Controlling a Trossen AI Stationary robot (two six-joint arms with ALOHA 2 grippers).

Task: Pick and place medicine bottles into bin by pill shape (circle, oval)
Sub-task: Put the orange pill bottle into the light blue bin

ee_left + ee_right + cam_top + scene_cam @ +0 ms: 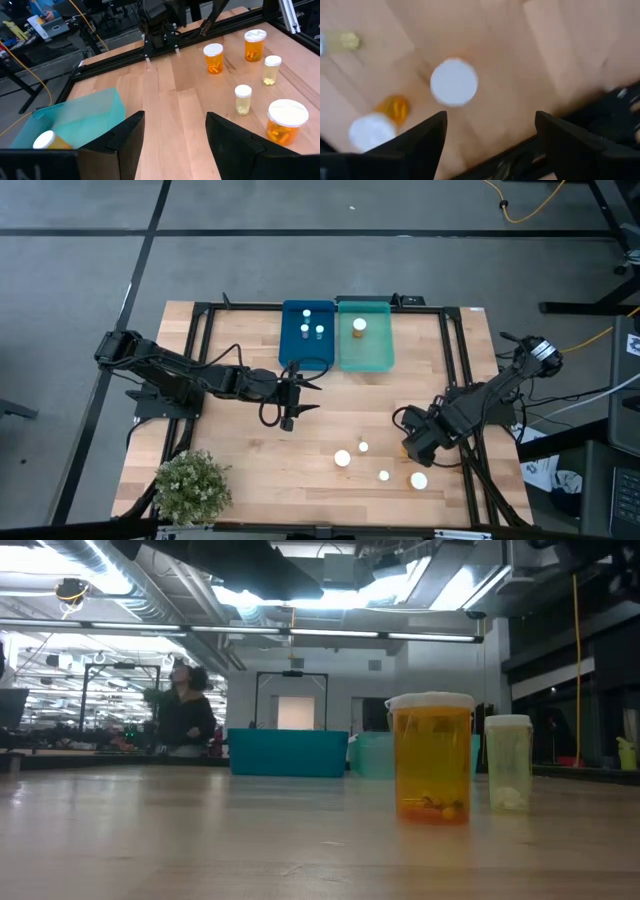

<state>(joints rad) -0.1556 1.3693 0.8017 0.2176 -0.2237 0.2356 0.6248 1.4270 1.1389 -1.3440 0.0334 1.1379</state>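
Several medicine bottles with white caps stand on the wooden table near its front right: amber ones [342, 458] [419, 480] and slimmer pale ones [363, 447] [384, 475]. My right gripper [415, 446] hangs above the table beside them, pointing down and open; in its wrist view a white cap [454, 82] lies beyond its fingers [420, 145]. The blue bin [307, 355] holds three small bottles. The teal bin [365, 358] holds one amber bottle [359, 326]. My left gripper [300, 395] waits open, just in front of the blue bin.
A small potted plant [190, 485] stands at the front left corner. A black frame [205, 330] runs around the table top. The bare wood between the two arms is free. In the low view a person [185, 715] is in the room behind the table.
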